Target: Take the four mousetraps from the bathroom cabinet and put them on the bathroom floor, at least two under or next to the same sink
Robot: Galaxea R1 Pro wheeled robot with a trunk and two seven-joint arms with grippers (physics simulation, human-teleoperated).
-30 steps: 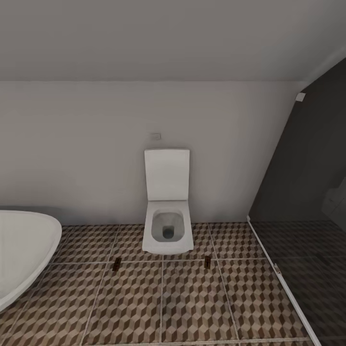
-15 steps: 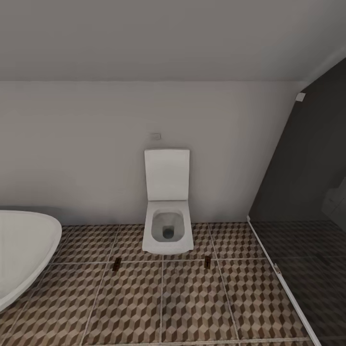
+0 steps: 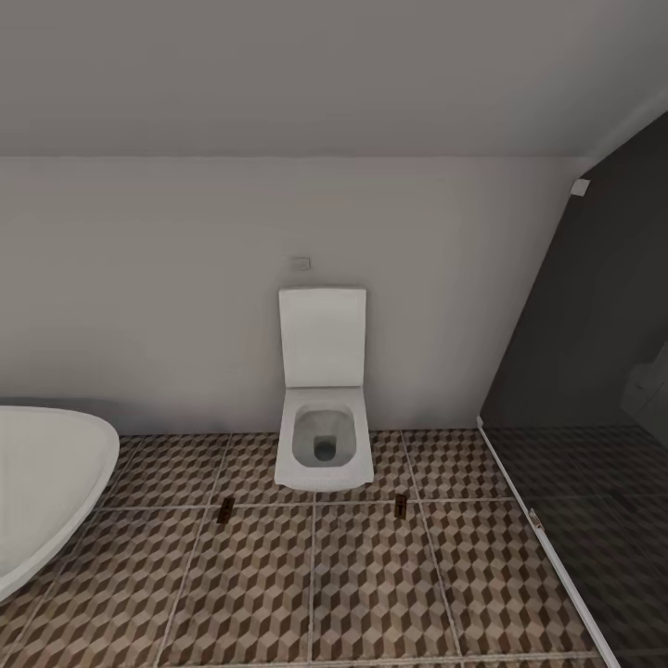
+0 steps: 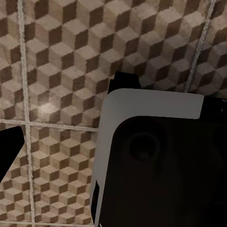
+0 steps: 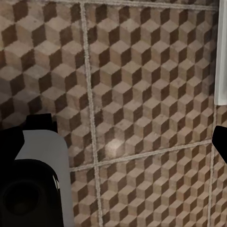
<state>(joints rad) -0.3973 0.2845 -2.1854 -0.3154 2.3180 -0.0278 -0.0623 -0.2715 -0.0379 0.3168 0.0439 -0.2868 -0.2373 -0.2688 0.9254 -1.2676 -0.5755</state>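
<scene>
We face the bathroom floor (image 3: pixel 371 594), the bathtub (image 3: pixel 46 482) at its left edge and the toilet (image 3: pixel 324 436) against the wall. Two mousetraps (image 3: pixel 225 509) (image 3: pixel 401 506) lie flat flanking the toilet's front. Both our grippers look open.

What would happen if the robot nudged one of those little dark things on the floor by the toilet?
The mousetrap would probably slide, not roll: it looks like a flat slab lying on the bathroom floor. It seems light, being far smaller than one tile. Picking it up could be fiddly, since it sits so low.
</scene>
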